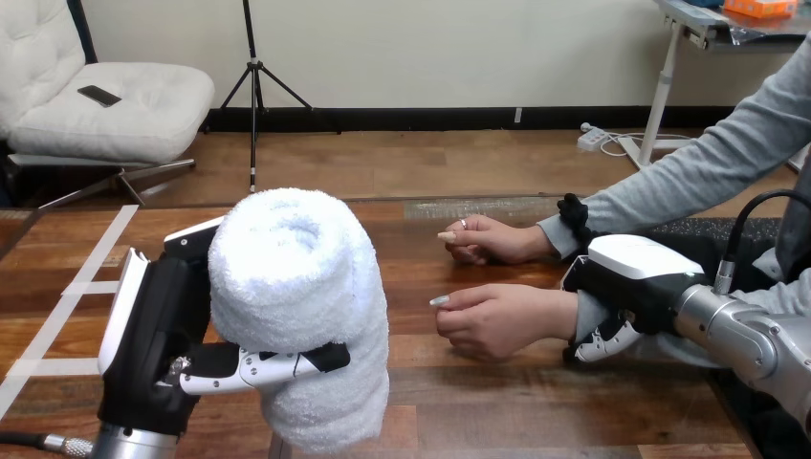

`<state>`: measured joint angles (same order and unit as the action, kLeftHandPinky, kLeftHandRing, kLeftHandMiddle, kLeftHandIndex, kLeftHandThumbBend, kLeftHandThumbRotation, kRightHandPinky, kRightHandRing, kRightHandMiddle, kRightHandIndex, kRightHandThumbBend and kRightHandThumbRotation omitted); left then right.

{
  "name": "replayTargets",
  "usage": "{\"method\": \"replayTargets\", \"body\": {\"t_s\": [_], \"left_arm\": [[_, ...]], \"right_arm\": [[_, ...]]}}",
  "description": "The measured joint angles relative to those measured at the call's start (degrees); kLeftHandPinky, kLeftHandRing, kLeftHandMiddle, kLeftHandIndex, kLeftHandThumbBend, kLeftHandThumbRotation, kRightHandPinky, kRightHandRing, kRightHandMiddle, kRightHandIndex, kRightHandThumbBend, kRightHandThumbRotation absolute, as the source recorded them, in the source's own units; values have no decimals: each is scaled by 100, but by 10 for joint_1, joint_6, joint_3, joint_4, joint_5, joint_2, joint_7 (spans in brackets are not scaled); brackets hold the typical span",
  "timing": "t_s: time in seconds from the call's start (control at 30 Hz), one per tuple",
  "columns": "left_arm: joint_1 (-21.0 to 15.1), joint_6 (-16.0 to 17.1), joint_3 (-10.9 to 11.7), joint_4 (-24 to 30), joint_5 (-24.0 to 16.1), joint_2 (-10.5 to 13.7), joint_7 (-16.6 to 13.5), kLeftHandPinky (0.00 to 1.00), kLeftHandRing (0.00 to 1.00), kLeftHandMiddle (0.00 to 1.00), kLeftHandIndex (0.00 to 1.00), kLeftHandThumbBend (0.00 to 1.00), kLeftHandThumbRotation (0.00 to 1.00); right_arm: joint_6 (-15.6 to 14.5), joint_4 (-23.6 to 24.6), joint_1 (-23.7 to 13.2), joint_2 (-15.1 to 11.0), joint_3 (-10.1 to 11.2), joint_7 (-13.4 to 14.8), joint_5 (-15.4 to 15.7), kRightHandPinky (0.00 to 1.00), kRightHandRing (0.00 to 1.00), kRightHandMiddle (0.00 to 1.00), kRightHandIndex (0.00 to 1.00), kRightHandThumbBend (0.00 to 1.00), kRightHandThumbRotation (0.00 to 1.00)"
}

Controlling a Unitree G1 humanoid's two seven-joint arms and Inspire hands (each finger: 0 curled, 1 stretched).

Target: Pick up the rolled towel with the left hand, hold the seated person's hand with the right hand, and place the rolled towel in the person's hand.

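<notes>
A white rolled towel (pixel 301 306) is held upright above the table at the lower left, with my left hand (pixel 158 335) shut on it and the thumb (pixel 258 366) curled across its front. My right hand (pixel 636 287) sits at the right, its fingers curled round the wrist of the person's nearer hand (pixel 497 320). That hand is loosely closed, a little right of the towel and apart from it. The person's farther hand (pixel 493 239) rests on the table behind it.
The wooden table (pixel 459 402) carries white tape strips (pixel 67 296) at its left. A strip of clear film (pixel 478 207) lies near the far edge. The person's grey sleeves (pixel 708 172) come in from the right.
</notes>
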<state>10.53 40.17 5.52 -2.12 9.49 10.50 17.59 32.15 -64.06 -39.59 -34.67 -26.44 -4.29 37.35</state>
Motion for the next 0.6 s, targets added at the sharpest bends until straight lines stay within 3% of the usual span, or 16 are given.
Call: {"method": "replayTargets", "body": {"t_s": [0.6], "left_arm": [[0,3,0,0,0,0,2,21,26,33,35,62,0]], "right_arm": [[16,0,0,-1,10,-2,-26,21,26,31,32,59,13]]}}
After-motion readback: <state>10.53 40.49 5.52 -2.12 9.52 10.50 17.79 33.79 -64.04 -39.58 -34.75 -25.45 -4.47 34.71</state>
